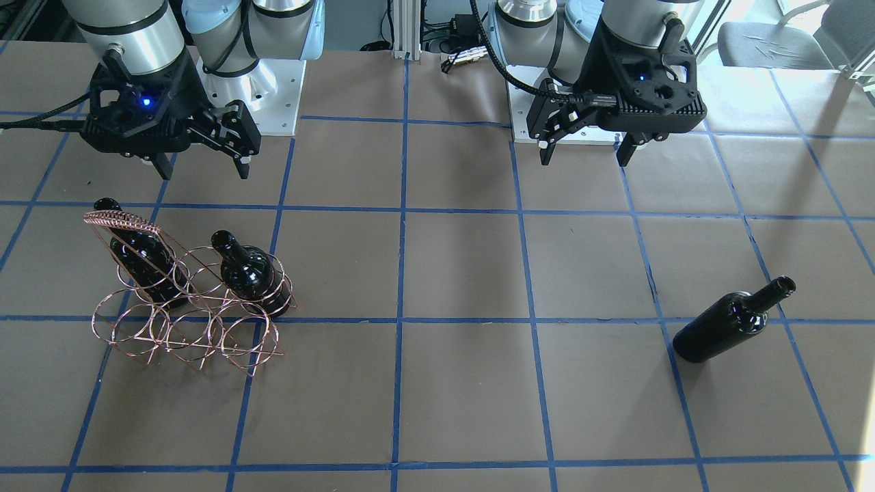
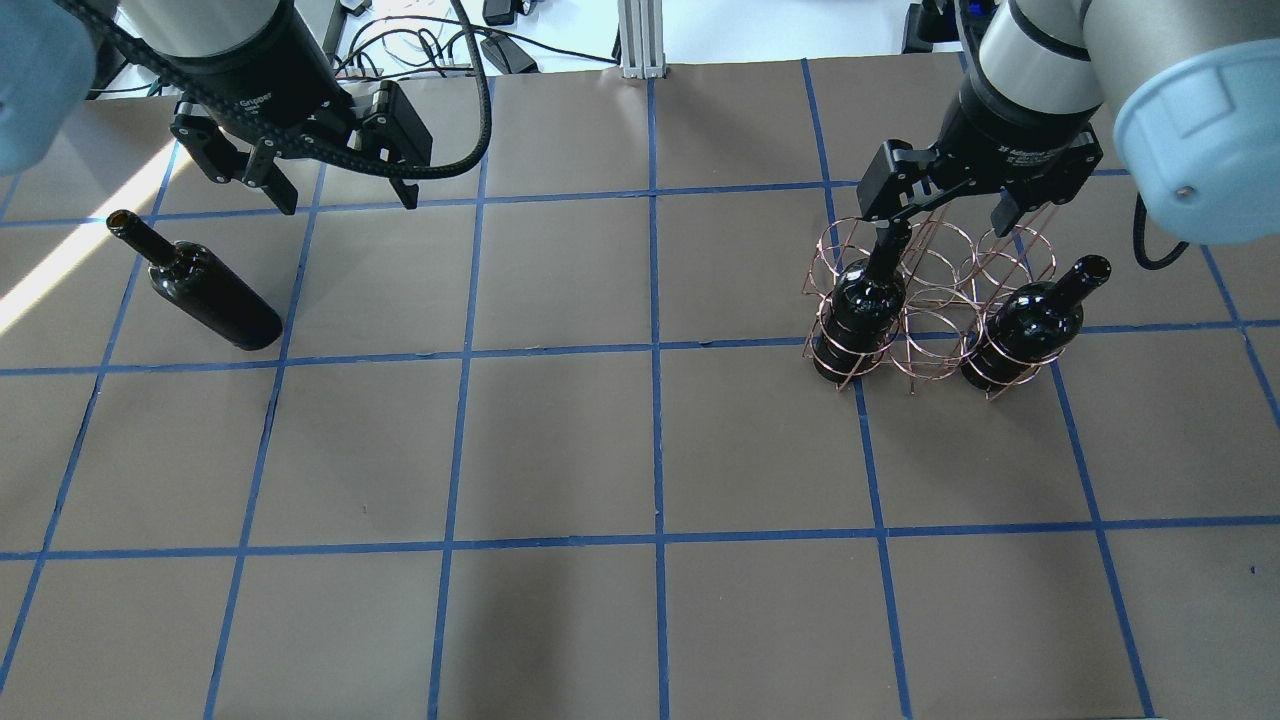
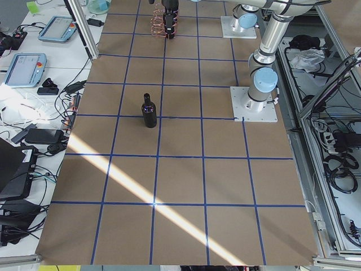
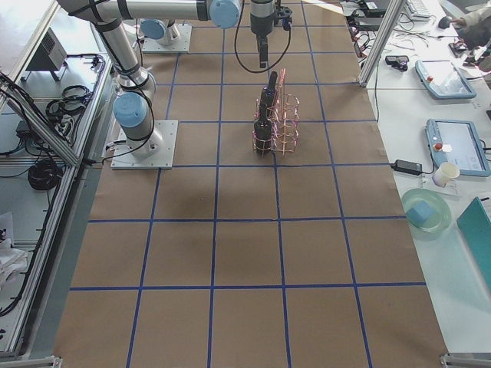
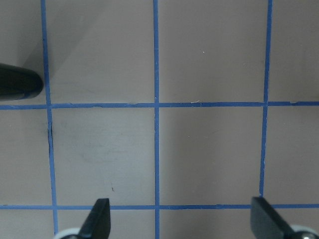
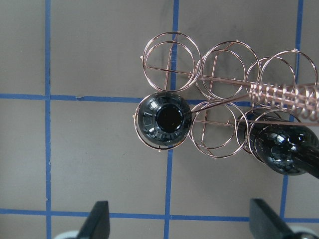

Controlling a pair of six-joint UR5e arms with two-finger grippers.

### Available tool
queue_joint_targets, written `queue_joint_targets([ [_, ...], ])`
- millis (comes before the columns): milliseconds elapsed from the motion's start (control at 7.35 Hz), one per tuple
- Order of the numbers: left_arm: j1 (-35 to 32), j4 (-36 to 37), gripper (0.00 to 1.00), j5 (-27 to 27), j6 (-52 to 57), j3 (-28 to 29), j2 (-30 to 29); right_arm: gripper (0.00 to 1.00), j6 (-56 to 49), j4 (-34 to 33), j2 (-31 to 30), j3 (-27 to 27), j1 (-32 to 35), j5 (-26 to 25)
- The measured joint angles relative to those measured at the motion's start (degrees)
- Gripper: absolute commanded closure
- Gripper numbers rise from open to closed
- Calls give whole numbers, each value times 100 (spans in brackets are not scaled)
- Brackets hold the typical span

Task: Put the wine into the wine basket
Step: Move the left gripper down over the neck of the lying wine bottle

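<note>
One wine bottle [image 2: 205, 290] stands upright on the table, outside the rack; it also shows in the front view [image 1: 731, 321] and the exterior left view [image 3: 149, 111]. My left gripper [image 2: 350, 204] is open and empty, above the table beside it; only the bottle's base [image 5: 17, 82] shows at the left wrist view's edge. The copper wine basket [image 2: 930, 300] holds two bottles neck up, one [image 2: 860, 310] and another [image 2: 1030, 325]. My right gripper [image 2: 945, 230] is open and empty above the basket [image 6: 219, 99], over one bottle's mouth [image 6: 164, 119].
Brown paper with a blue tape grid covers the table [image 2: 650, 450]. The arm bases [image 1: 260, 89] stand at the table's robot-side edge. Side benches carry tablets and cables [image 3: 28, 68].
</note>
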Motion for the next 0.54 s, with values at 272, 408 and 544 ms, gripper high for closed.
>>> queue_joint_targets([
  [272,22,-3,0,-8,0,1,1,0,5,0,0,1,0,1],
  [408,45,5,0,-16,37,11,-3,0,4,5,0,2,0,-2],
  [544,103,27,0,-22,145,34,-15,0,9,17,2,4,0,-4],
])
